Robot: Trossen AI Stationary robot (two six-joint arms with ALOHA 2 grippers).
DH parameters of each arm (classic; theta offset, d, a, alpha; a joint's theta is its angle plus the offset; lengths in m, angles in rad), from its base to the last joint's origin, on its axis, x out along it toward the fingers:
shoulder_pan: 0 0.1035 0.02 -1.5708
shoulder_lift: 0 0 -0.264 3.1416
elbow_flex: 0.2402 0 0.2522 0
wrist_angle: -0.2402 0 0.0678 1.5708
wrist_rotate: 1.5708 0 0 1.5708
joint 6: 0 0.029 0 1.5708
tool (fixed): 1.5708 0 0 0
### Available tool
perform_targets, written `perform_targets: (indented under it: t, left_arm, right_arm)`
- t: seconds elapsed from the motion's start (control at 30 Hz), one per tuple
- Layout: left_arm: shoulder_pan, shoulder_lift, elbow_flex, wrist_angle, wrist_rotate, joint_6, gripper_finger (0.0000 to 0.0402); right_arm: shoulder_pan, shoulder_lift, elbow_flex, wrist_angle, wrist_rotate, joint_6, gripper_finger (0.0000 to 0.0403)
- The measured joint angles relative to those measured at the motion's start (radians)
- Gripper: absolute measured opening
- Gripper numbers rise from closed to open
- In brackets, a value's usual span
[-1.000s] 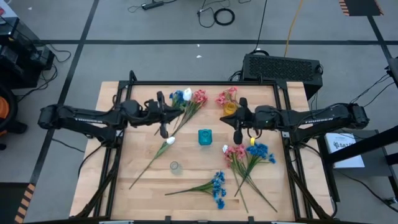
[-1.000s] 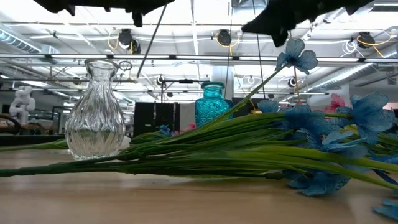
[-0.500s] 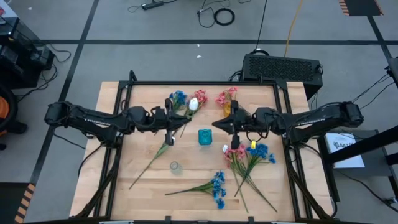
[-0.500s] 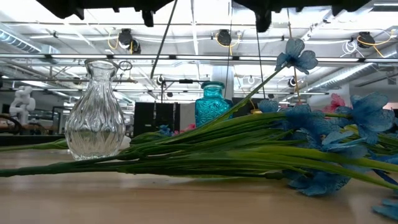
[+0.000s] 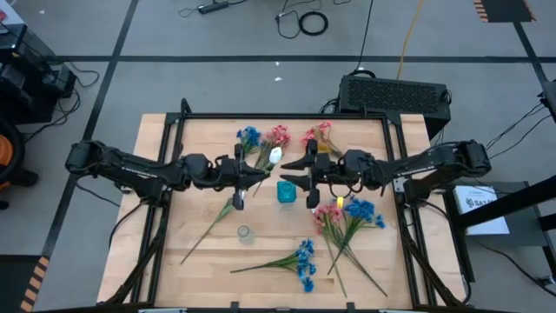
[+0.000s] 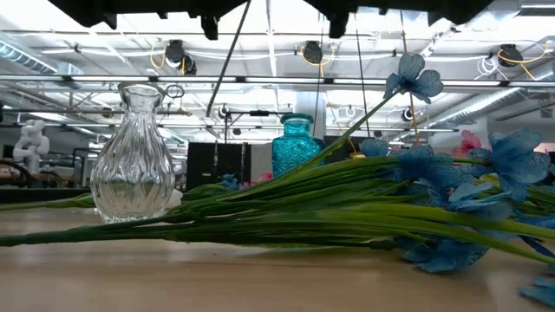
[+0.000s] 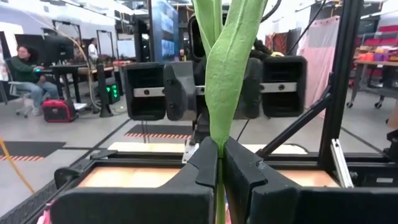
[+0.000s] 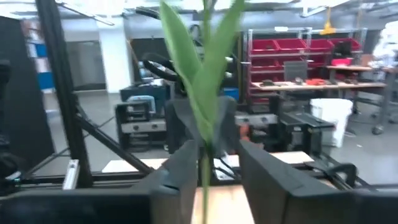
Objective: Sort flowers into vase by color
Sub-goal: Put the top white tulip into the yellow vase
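My left gripper (image 5: 254,174) is over the table's middle, shut on a white flower whose bud (image 5: 274,156) points toward the right arm. Its bare stem (image 6: 227,54) hangs slanting below, clear of the table. My right gripper (image 5: 295,171) faces it, level and open. Its fingertips are still short of the flower's stem and leaves (image 8: 204,93). A teal vase (image 5: 287,191) stands just near of both grippers. A clear glass vase (image 5: 244,232) stands nearer the front. My left gripper pinches the white flower's green stem (image 7: 220,134) between its two fingers, just below the leaves. The fingers come level from the table's left and lie across the stem. The flower is lifted clear, with leaves and bud above the fingers and bare stem hanging below.
Another white flower (image 5: 236,203) lies on the table left of the teal vase. Blue (image 5: 248,136) and pink (image 5: 278,135) sprays lie at the back. A pink and blue bunch (image 5: 346,217) lies at the right, and a blue spray (image 5: 300,259) at the front.
Both grippers have come toward the table's middle and toward each other. The left one has carried the white flower rightward, and the bud has swung nearer the teal vase. The right gripper has tipped up from pointing a little down to level and has opened toward the flower.
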Motion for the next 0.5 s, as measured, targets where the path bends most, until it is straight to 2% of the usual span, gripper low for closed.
perform_targets:
  t: [0.3,0.5]
  left_arm:
    - [0.0,0.042,0.0,0.041,0.0,0.029,0.0014]
    - [0.0,0.05,0.0,0.037,0.0,0.028,0.0014]
  right_arm:
    - [0.007,0.091,0.091,-0.002,-0.022,-0.003,0.022]
    - [0.009,0.103,0.091,0.026,-0.025,-0.024,0.0248]
